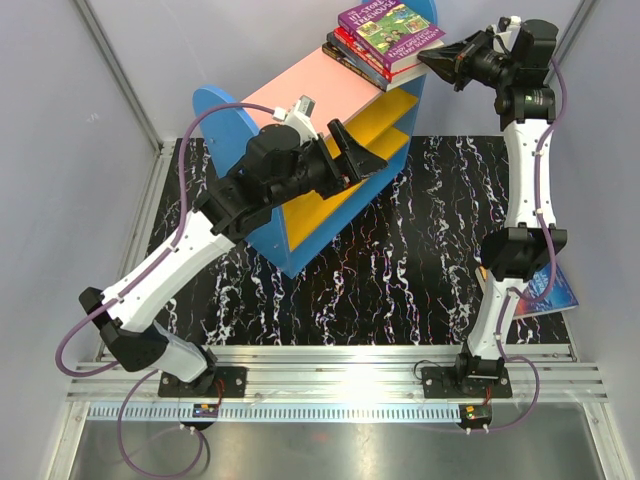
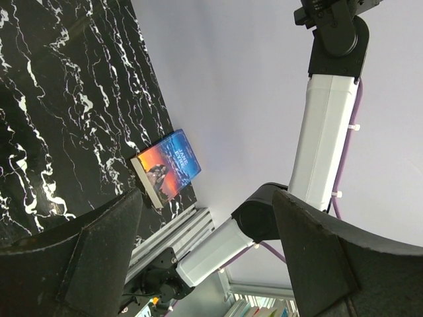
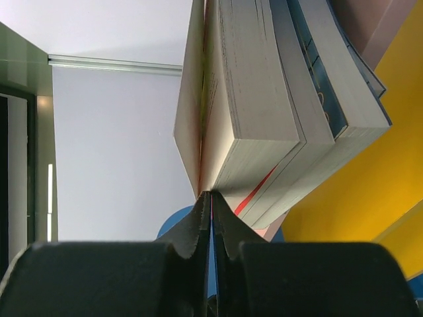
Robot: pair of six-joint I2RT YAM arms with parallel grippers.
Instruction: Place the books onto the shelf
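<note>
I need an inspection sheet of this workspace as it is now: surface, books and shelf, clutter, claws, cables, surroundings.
Surface: black marbled mat, flat.
Job's things: shelf upright; stack of books flat on its pink top, purple Treehouse book uppermost; one blue book lies on the mat near the right arm's base.
Clutter: nothing seen.
Claws: left claw open by the yellow boards, holding nothing; right claw shut, tips at the stack's edge.
Cables: purple cable along each arm, no snag seen.
Surroundings: pale walls; metal rails at the near edge.

Black white-veined mat, slotted aluminium rail along its near edge, pale grey walls
</note>
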